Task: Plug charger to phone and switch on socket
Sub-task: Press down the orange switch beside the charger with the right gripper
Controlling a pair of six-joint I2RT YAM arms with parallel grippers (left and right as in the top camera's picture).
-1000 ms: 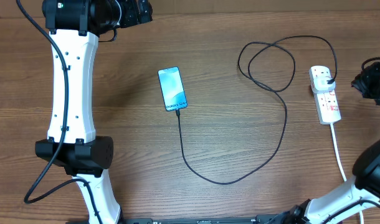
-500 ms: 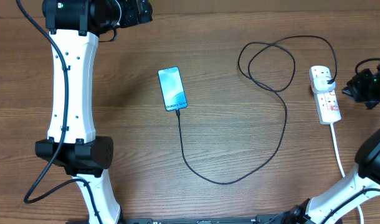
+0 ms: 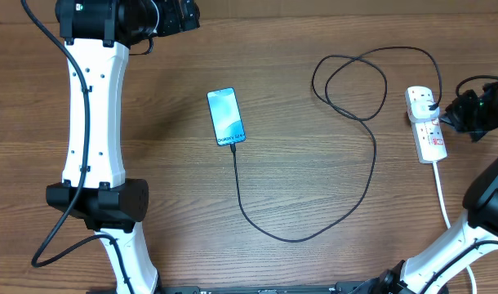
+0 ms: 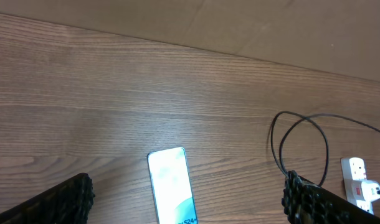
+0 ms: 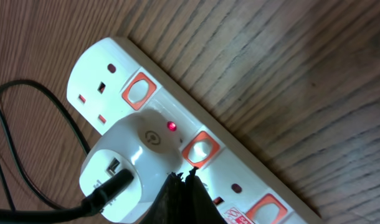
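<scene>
Brown wood-grain bench (image 3: 184, 212) under soft, even light.
Its grain runs left to right; a paler plain surface (image 4: 271, 25) lies beyond the far edge.

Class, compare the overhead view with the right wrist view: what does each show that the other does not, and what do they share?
Only the overhead shows the phone, screen lit, the charger looping away from its lower end, and the left arm. Only the right wrist shows a small red light glowing on the socket and the orange-framed switches. Both show the white socket with the charger plugged into it, and the right claw shut, tips near the socket.
</scene>
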